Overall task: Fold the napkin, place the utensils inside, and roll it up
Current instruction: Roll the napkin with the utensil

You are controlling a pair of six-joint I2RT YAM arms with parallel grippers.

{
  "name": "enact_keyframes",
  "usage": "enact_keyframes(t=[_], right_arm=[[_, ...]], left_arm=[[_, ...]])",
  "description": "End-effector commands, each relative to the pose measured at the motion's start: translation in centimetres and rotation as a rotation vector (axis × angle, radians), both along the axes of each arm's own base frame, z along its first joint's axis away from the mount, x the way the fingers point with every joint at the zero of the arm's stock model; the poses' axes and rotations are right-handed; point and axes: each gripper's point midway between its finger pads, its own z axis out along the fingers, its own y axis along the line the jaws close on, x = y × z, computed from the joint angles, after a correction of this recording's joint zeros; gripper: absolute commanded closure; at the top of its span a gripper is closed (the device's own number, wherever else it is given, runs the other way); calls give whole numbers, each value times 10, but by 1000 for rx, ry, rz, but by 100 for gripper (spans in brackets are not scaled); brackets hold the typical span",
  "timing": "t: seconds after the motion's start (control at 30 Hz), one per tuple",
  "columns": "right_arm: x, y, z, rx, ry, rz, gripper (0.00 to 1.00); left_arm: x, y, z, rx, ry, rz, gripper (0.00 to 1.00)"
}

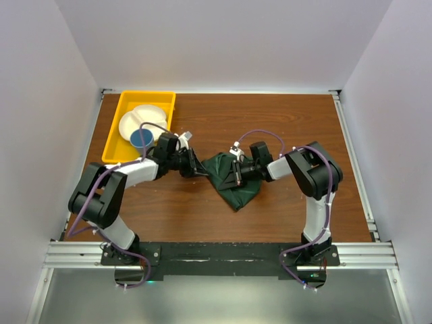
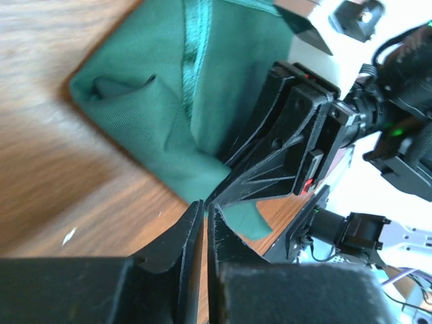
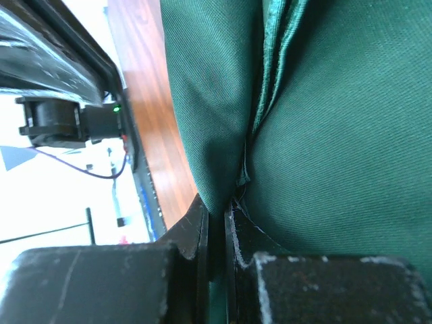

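Right end effector (image 3: pixel 217 210) pinching napkin (image 3: pixel 324 135); overhead alone shows yellow tray (image 1: pixel 112 138)

We find the middle of the desk (image 1: pixel 283 128) crowded. The left tool (image 1: pixel 202 172) and the right tool (image 1: pixel 228 177) meet nose to nose at the bunched napkin (image 1: pixel 243 192), the right one pinching the cloth and the left one's jaws nearly together at its edge, so nothing could pass between them. We see bare wood to move over on the far right, along the far edge and in the near strip between the two arms. The far left corner is blocked by the yellow tray (image 1: pixel 112 142) holding a white plate (image 1: pixel 152 115) and a blue cup (image 1: pixel 141 138), close beside the left arm, and white walls (image 1: pixel 40 101) close in three sides.
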Motion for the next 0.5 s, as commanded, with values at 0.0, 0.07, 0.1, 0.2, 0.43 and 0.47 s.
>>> enact_keyframes(t=[0.0, 0.07, 0.1, 0.2, 0.43, 0.47], right_arm=[[-28, -27, -66, -210, 178, -61, 100], [-30, -29, -70, -222, 189, -53, 100], [-30, -28, -70, -226, 197, -50, 100], [-28, -28, -69, -230, 196, -45, 100], [-20, -27, -63, -240, 177, -50, 100], [-19, -28, -62, -247, 170, -55, 100]], left_arm=[[17, -25, 20, -179, -129, -11, 91], [18, -30, 20, -201, -136, -12, 93], [18, -35, 22, -212, -157, -21, 94], [17, -41, 18, -208, -174, -23, 94], [14, -37, -28, -156, -112, 15, 97], [13, -35, -40, -141, -98, 18, 97]])
